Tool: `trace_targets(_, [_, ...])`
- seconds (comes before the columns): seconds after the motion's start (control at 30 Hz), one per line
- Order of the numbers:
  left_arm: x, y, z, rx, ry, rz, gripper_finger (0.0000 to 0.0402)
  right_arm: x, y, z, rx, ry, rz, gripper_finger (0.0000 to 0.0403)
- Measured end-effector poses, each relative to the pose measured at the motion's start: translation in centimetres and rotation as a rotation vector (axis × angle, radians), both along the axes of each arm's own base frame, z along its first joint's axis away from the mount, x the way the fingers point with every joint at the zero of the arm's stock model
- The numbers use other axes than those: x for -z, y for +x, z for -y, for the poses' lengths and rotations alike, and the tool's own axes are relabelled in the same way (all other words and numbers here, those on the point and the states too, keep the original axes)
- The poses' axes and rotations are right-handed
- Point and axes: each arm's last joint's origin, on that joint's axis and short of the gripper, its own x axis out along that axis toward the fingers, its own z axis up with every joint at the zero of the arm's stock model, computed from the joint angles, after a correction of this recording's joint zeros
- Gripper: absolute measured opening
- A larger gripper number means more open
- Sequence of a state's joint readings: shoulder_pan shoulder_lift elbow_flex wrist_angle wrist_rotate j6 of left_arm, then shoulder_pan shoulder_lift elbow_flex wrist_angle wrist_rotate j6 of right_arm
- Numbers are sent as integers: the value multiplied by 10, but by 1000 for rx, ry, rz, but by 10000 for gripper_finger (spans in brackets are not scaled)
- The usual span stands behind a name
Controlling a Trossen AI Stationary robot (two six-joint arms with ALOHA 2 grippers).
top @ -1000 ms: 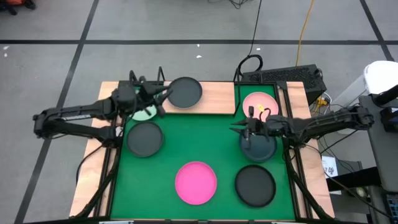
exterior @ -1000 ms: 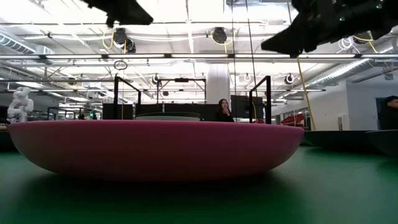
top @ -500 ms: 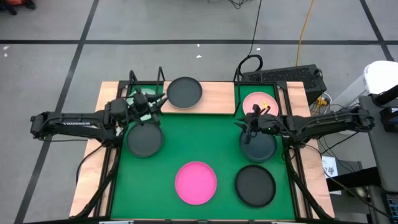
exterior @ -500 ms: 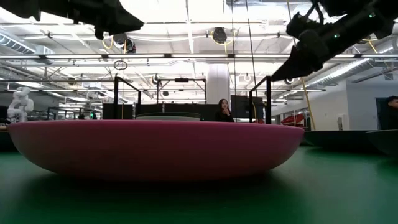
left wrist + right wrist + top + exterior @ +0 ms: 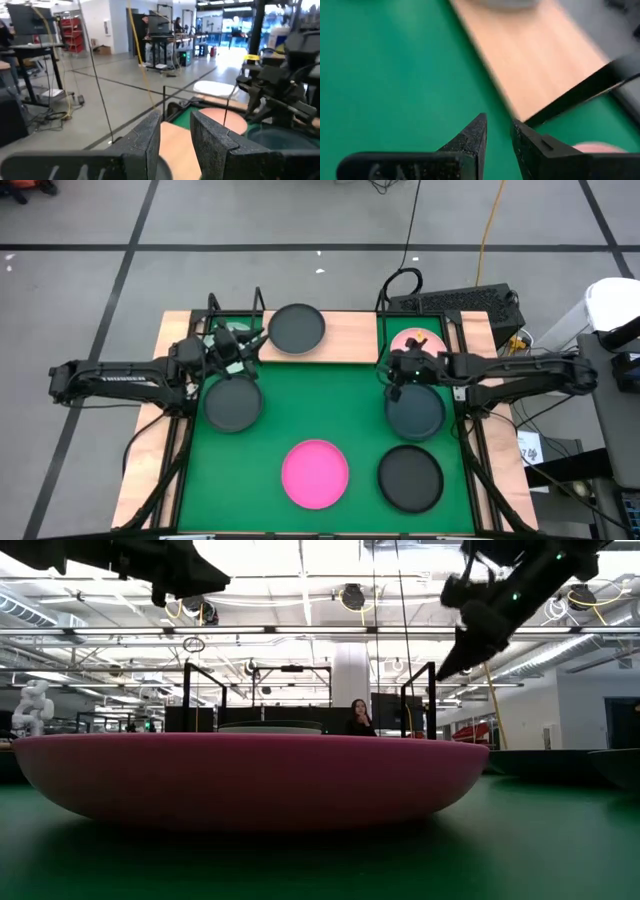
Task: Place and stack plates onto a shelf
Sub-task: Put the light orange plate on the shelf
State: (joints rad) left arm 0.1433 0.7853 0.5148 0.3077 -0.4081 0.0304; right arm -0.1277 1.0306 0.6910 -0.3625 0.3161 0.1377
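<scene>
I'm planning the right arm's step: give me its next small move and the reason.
Probably lower the right gripper onto the near rim of the pale pink plate. Its fingers stand slightly apart with nothing between them, it hangs above the mat beside that plate, and the plate still lies off the shelf. The dark plate next to it is a less likely target.

You see the shelf (image 5: 345, 338), a light wooden board with black wire uprights, along the far edge of the mat. One dark plate (image 5: 297, 327) lies flat on it. The mint plate (image 5: 229, 335) sits at its left end, partly hidden. The pale pink plate (image 5: 417, 342) lies right of the board. The magenta plate (image 5: 315, 473) and three dark plates (image 5: 232, 403) (image 5: 416, 414) (image 5: 410, 478) lie flat on the mat.
</scene>
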Motion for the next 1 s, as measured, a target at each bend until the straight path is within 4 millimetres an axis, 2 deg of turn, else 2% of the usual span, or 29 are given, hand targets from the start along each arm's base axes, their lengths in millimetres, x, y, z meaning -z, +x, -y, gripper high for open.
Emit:
trace_targets(0.33, [14,2,14,85,3,-40,111,29,-7,10,115,89,-260,70])
trace_targets(0.7, [47,-1,16,94,-39,-2,111,50,-7,44,249,91,-388,70])
trace_targets(1.0, [44,-1,16,94,-22,19,111,65,-5,58,275,103,-458,70])
